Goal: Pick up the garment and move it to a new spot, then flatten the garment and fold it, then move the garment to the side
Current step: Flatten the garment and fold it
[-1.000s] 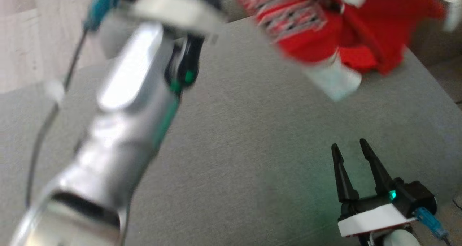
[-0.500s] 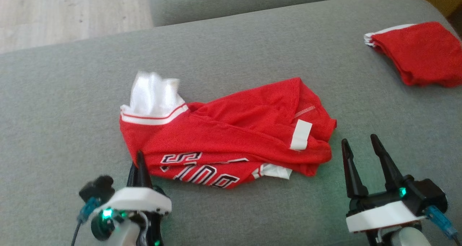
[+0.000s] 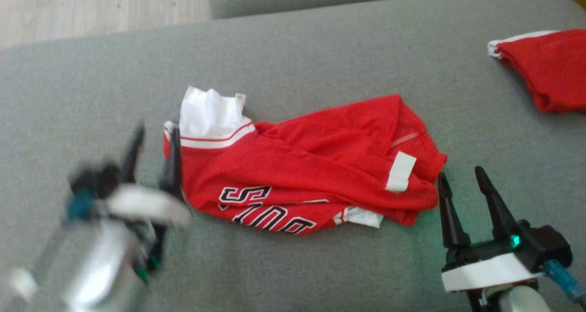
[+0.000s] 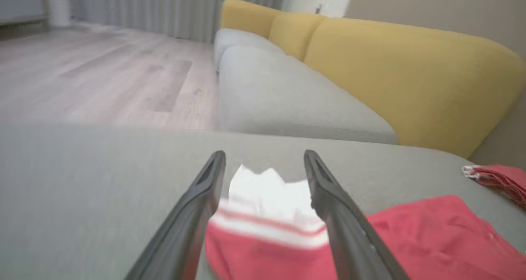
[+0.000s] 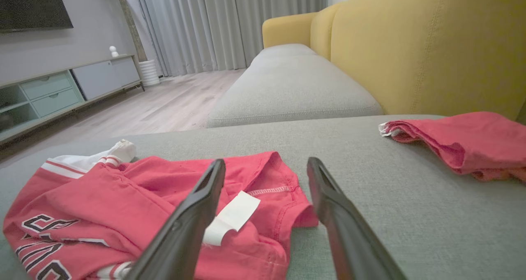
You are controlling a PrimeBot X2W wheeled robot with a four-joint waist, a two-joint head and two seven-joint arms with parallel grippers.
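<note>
Living room: sofa (image 5: 411, 45), curtains (image 5: 213, 25), sideboard (image 5: 61, 91).

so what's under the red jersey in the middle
The red jersey lies crumpled on the grey cushion. A bit of white fabric peeks out below its near edge; anything else beneath is covered.

We are looking at a broad grey fabric seat cushion (image 3: 320, 41), and a folded red mesh cloth with white trim (image 3: 549, 69) is lying on its far right part. A second grey seat cushion (image 5: 291, 86) is sitting just beyond it. A mustard-yellow upholstered backrest (image 5: 411, 45) is running along the right of both. To the far left, pale wooden plank flooring (image 3: 91, 5) is stretching away to long grey curtains (image 5: 213, 25). A low pale cabinet with drawers (image 5: 49, 93) is standing against the left wall, with a white ribbed pot (image 5: 148, 72) beside it.
</note>
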